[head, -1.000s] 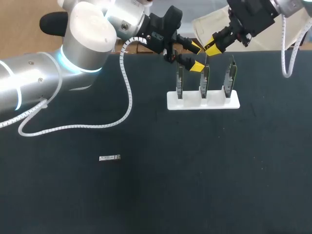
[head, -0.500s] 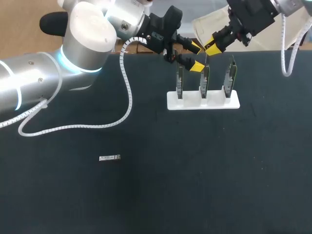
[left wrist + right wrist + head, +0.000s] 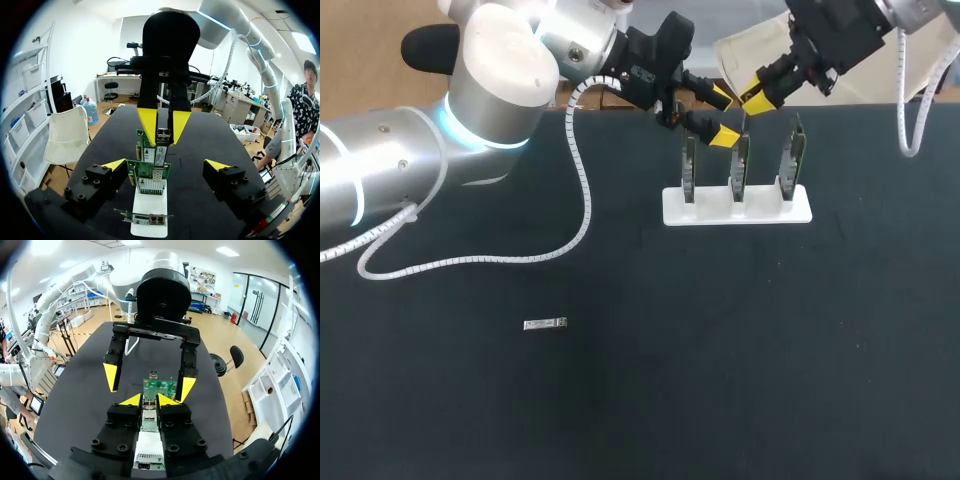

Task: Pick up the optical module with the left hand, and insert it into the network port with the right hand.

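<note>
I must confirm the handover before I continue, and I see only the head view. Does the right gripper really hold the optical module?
Observer: Yes. In the left wrist view the right gripper is shut on the optical module, with a yellow finger on each side.
Operator: Is the left gripper empty?
Observer: Yes. The left gripper is open and grips nothing.
Operator: What is ahead of the module?
Observer: In the right wrist view, a green network card stands just ahead.

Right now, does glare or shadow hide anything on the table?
Head view: the only glare is on the left arm's white joint; the loose module stands out plainly on the dark table. Both wrist views: the cards are evenly lit, with no glare or heavy shadow.
</note>
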`<state>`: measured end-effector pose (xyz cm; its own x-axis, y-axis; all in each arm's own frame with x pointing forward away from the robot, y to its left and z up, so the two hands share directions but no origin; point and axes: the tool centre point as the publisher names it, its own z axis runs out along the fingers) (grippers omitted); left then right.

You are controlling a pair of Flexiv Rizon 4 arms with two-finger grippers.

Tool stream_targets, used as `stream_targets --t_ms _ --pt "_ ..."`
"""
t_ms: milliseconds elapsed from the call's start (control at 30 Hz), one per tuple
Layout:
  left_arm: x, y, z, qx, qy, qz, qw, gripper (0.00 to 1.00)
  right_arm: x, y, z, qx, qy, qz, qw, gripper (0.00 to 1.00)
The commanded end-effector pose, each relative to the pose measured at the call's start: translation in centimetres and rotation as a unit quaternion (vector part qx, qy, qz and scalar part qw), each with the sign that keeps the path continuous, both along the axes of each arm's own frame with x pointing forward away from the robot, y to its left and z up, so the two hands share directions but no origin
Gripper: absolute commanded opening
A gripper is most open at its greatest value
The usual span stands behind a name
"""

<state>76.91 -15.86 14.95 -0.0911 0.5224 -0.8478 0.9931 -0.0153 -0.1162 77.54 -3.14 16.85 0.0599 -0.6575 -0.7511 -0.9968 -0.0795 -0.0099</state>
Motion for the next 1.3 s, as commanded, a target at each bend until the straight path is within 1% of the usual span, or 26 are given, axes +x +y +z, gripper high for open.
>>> stream_targets --t_ms 33,267,1300 --pt "0.2 -0.1 0.0 0.002 0.002 -0.002 1.0 1.0 0.1 0.1 -0.1 0.0 0.0 0.001 1.0 0.0" --pt "0.2 -0.1 0.0 0.002 0.002 -0.002 1.0 1.0 0.2 0.1 -0.1 -0.001 -0.001 0.002 1.0 0.0" --pt "0.2 -0.1 0.0 0.002 0.002 -0.002 1.0 1.0 0.0 0.1 -1.4 -0.011 0.011 -0.002 1.0 0.0"
